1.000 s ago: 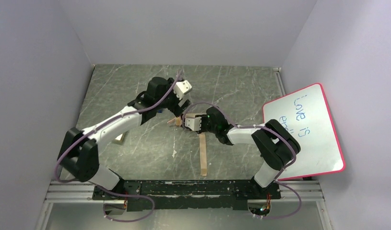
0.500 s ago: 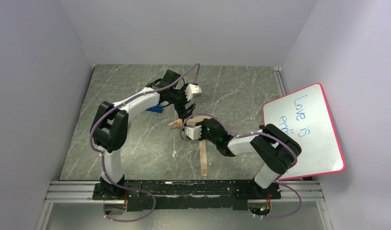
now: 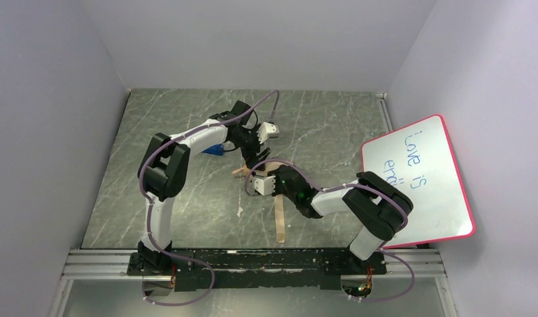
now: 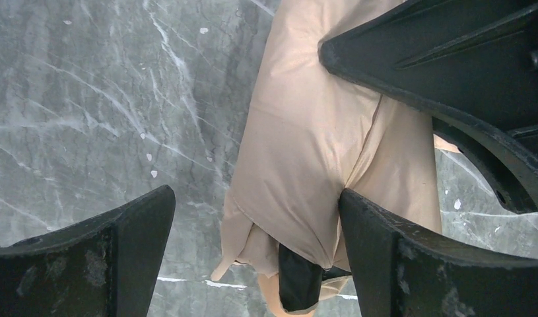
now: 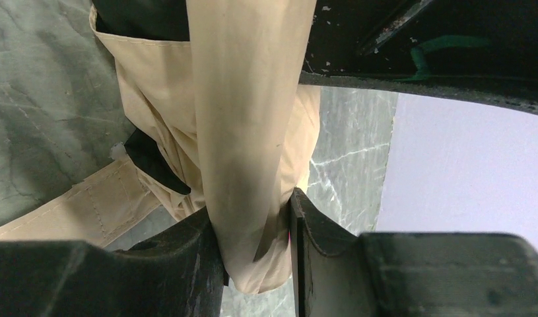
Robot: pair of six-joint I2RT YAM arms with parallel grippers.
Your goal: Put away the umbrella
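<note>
The umbrella, a soft cream fabric bundle with black lining, is near the middle of the grey veined desk. The right gripper pinches its fabric; the left gripper is spread wide over it.

You see the umbrella as smooth matt beige cloth, black-lined. Under it your worktop looks like grey veined stone. The fingers of the left gripper are grainy black plastic.

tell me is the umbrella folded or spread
Folded: the umbrella is a narrow beige bundle of gathered cloth, pinched by the right hand.
</note>
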